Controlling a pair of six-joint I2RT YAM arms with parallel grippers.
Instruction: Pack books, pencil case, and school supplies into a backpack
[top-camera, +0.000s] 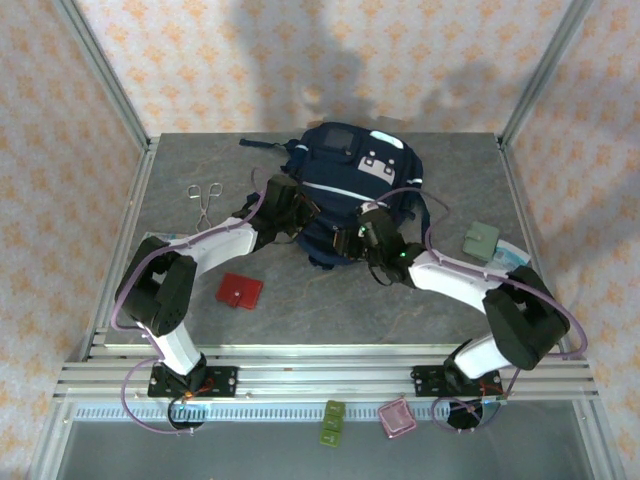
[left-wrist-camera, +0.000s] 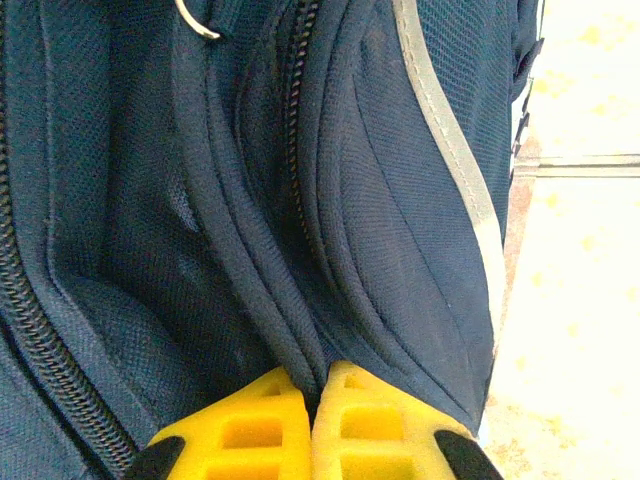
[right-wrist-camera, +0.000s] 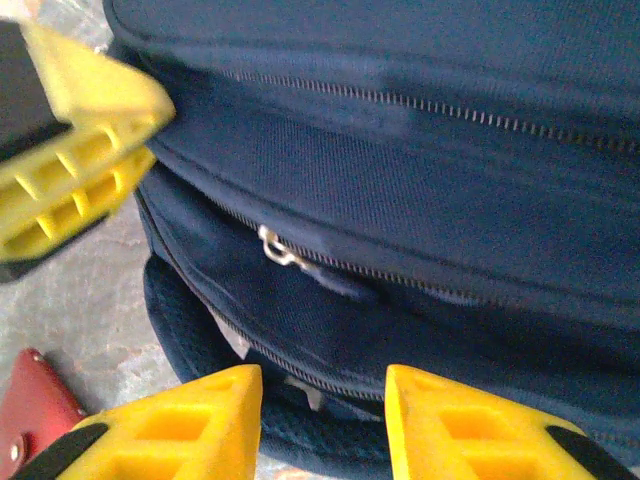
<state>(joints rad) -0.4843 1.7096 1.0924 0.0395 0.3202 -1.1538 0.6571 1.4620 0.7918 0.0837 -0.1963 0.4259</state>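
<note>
The navy backpack (top-camera: 352, 178) lies in the middle of the table, its pale-striped front panel facing up. My left gripper (top-camera: 298, 215) is at the bag's near-left side and is shut on a fold of backpack (left-wrist-camera: 400, 200) fabric, its tips (left-wrist-camera: 312, 385) pinching a seam. At the near-right side is my right gripper (top-camera: 372, 238). It (right-wrist-camera: 322, 400) is open, its yellow fingers straddling the backpack (right-wrist-camera: 420, 150) lower edge below a metal zipper pull (right-wrist-camera: 275, 250). The red square school supplies (top-camera: 240, 291) lie flat left of the bag. The books and pencil case are out of view.
Metal scissors (top-camera: 205, 196) lie at the back left of the table. A grey-green flat item (top-camera: 481, 240) rests at the right by my right arm. Small green and pink objects (top-camera: 365, 418) sit below the front rail. The left gripper's fingers (right-wrist-camera: 75, 170) appear in the right wrist view.
</note>
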